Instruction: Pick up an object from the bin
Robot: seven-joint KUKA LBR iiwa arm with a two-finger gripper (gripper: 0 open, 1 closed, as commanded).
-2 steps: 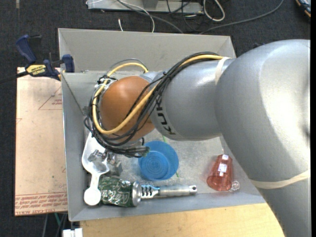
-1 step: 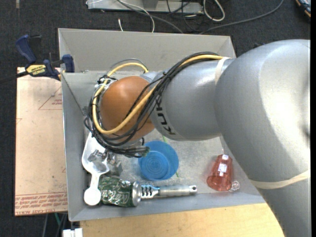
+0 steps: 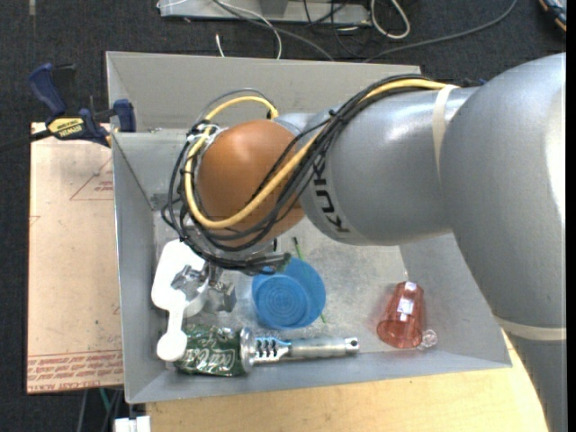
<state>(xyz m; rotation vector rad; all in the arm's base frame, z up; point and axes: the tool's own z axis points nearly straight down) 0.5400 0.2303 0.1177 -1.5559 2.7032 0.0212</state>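
Observation:
My gripper [image 3: 200, 286] hangs low in the bin's front left part, below the orange dome. It is right beside a white plastic scoop-like piece [image 3: 169, 288] that lies along the left wall and partly in front of it. A blue round cup [image 3: 288, 301] lies on its side just to the gripper's right. In front of the gripper lie a crumpled green packet [image 3: 211, 353] and a silver tool with a ribbed head [image 3: 301, 347]. I see nothing held.
A clear pink plastic cup [image 3: 402, 317] lies on its side at the front right. The big grey arm with yellow and black cables covers the bin's back and right side. The bin's walls slope in close on the left and front.

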